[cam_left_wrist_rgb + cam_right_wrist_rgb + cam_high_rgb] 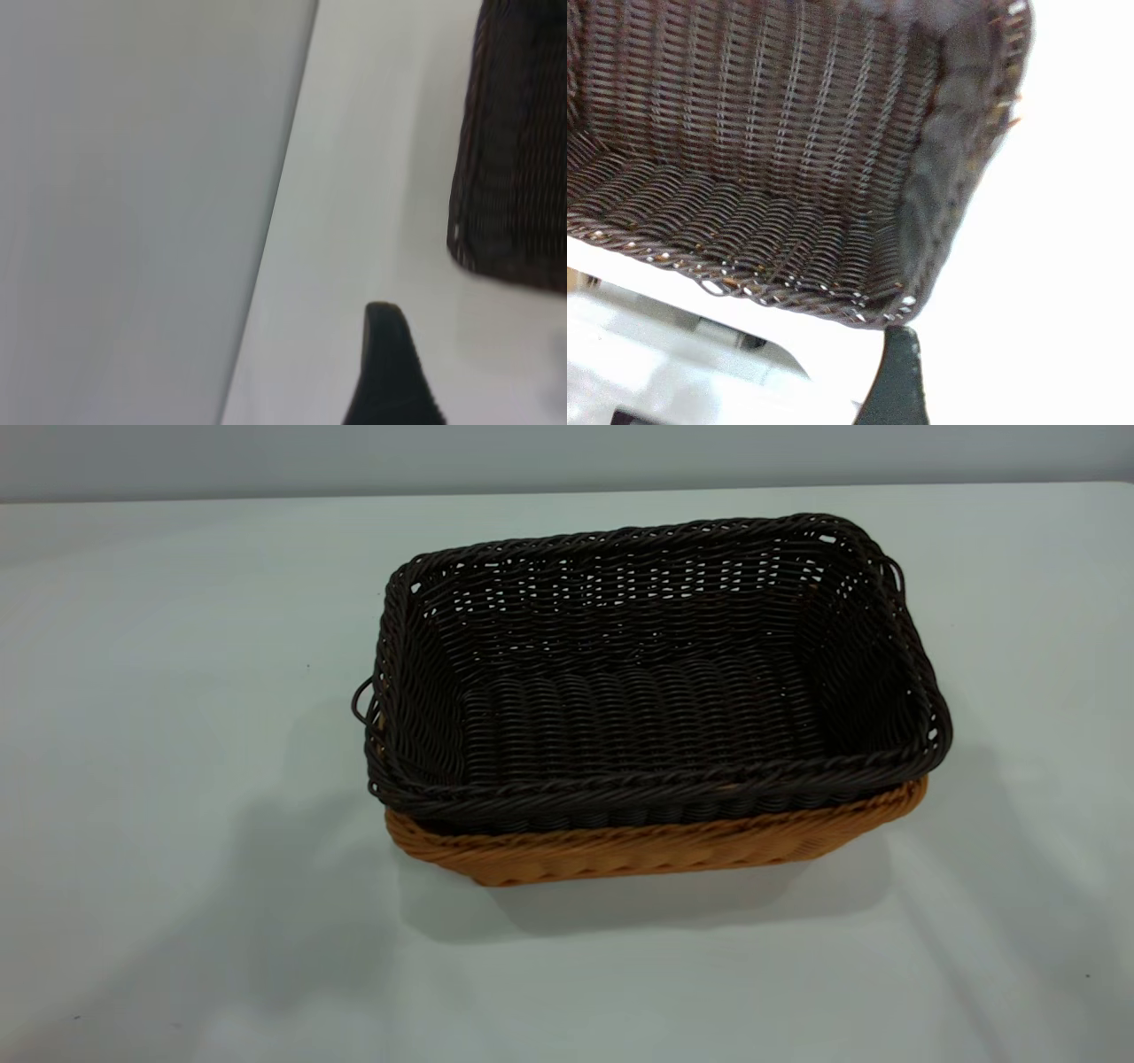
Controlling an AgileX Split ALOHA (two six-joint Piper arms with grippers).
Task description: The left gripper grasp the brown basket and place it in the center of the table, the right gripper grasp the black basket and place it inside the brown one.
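Observation:
The black basket point(656, 691) sits nested inside the brown basket point(656, 850) at the middle of the table point(177, 691). Only the brown basket's front wall and rim show under the black rim. Neither gripper appears in the exterior view. In the left wrist view my left gripper point(443, 372) hangs over bare table, apart from the black basket point(518, 142), and only one dark finger point(390, 372) shows. In the right wrist view my right gripper point(966, 372) hovers just outside a corner of the black basket point(762, 133). One finger point(897, 381) shows, holding nothing.
A grey wall point(567, 456) stands behind the table's far edge. Bare tabletop surrounds the stacked baskets on all sides. The left wrist view shows the table's edge against a grey backdrop point(133, 212).

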